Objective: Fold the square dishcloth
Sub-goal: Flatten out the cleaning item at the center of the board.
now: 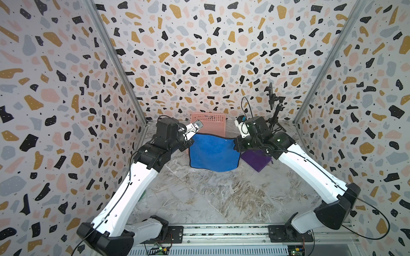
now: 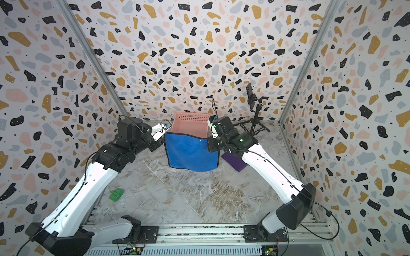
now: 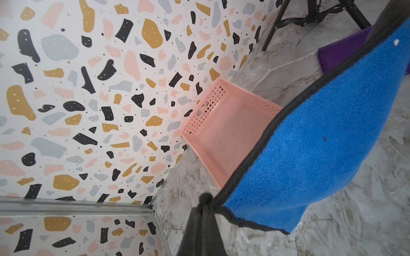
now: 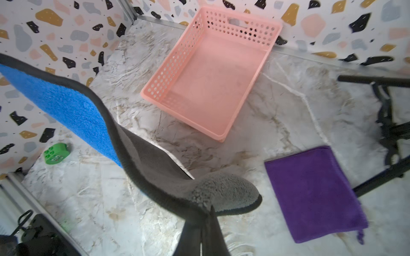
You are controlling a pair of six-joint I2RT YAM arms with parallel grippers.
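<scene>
Blue dishcloth (image 1: pixel 213 153) hanging spread out
Its upper corners are being clenched by the left fingers (image 3: pixel 195 228) and right fingers (image 4: pixel 193 239).

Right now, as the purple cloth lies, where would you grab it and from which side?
Probably a corner of the purple cloth, pinched from straight above: it lies flat on the table, so no edge stands up to slide under. The corner nearest the pink basket has bare table around it, away from the tripod legs.
</scene>
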